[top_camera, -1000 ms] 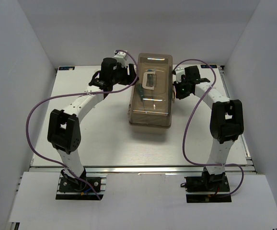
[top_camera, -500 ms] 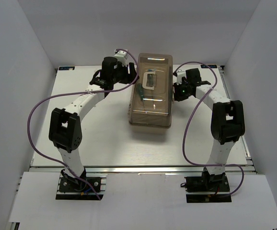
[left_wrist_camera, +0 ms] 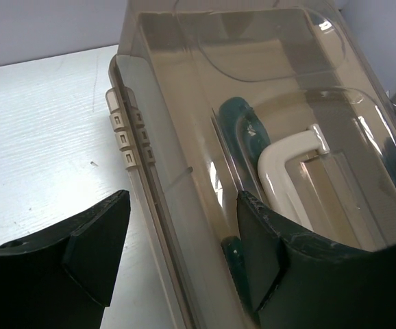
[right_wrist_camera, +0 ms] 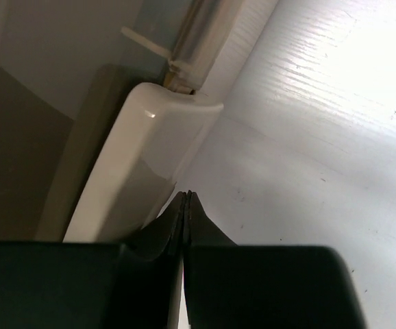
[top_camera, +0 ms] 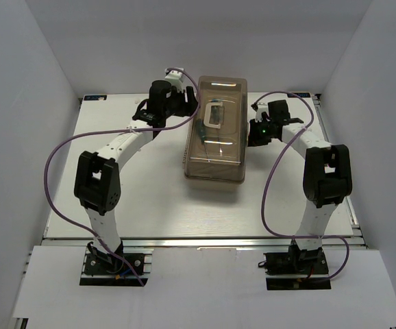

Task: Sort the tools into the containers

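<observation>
Two grippers work at the closed toolbox (top_camera: 215, 147), which sits mid-table (top_camera: 150, 199) with its long side running away from my bases. Translucent brownish lid (left_wrist_camera: 253, 62) is down. Through it a green screwdriver handle (left_wrist_camera: 242, 127) shows beside the white carry handle (left_wrist_camera: 287, 159), so that tool lies inside; other tools not made out. My left gripper (left_wrist_camera: 181, 205) is at the box's far left corner, jaws spread wide and holding nothing. One finger is outboard over the table, the other over the lid, and the box's left edge with its ribbed beige tabs (left_wrist_camera: 121, 127) runs between them; contact uncertain. My right gripper (right_wrist_camera: 186, 200) is on the box's right side, jaws pressed fully together and empty, tips just beside a rounded beige latch (right_wrist_camera: 143, 151).
</observation>
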Motion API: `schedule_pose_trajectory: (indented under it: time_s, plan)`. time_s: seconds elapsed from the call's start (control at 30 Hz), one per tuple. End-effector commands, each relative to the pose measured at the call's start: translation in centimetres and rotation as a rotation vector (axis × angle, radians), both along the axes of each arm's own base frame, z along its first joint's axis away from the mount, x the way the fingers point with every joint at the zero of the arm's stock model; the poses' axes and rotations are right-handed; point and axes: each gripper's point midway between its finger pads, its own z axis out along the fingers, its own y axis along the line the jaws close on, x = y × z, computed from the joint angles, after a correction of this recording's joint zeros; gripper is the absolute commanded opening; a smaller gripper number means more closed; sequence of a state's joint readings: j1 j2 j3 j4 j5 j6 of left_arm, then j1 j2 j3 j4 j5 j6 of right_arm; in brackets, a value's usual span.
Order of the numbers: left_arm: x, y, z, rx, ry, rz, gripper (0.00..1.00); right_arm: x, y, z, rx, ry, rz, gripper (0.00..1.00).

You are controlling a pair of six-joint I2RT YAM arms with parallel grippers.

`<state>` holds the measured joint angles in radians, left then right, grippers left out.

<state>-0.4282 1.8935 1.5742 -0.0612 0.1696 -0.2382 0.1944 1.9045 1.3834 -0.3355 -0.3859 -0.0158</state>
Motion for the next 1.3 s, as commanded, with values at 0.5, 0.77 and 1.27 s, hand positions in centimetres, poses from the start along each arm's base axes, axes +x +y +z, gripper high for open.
schedule_pose_trajectory:
  time_s: [0.5,0.77,1.27]
  plan:
    - [-5.4,-4.4,0.5,-0.074,0.195,0.013,0.83,4.0,-9.9,18.8,-0.218,-0.666,-0.293,0.48]
    - [-4.8,2.3,6.1,-0.15,0.091,0.168,0.9,0.2,-3.4,29.3,0.064,-0.925,0.066,0.65]
    - [-18.7,13.7,5.7,-0.224,0.098,0.381,0.98,2.1,-3.0,18.7,0.037,-0.569,-0.359,0.81]
